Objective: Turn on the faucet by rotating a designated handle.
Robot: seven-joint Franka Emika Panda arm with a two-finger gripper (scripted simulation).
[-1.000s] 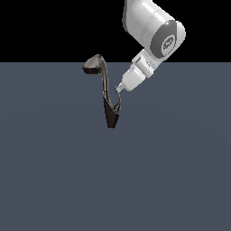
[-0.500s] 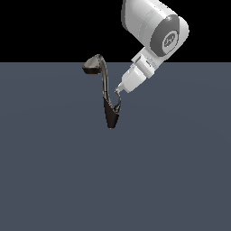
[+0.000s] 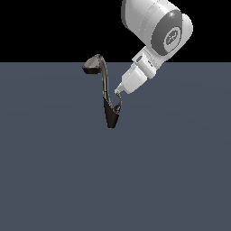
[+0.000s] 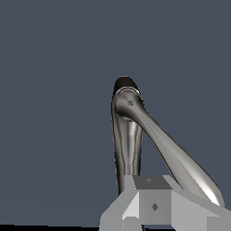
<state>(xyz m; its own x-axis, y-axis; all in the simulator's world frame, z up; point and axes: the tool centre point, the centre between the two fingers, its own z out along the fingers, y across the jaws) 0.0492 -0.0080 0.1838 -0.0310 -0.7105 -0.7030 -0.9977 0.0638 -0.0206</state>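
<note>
The dark metal faucet [image 3: 110,118] stands on the grey floor, with a tapered base, a slim curved neck and a flat spout head [image 3: 92,65] toward the exterior view's left. The short hooked handle [image 3: 118,107] branches from the base on the exterior view's right. My gripper [image 3: 118,92] hangs just above the handle tip, fingers together, at or very near contact. In the wrist view the neck [image 4: 127,149] runs from the base [image 4: 124,84] to behind my fingers [image 4: 153,205]. The wider handle [image 4: 180,162] runs off diagonally beside it.
A flat dark grey floor [image 3: 180,180] surrounds the faucet. My white arm [image 3: 155,29] reaches in from the upper part of the exterior view's right.
My arm's upper link has shifted slightly up and to the exterior view's right, and the fingertips have dropped a little closer to the handle. The faucet's handle has turned slightly; the rest looks unchanged.
</note>
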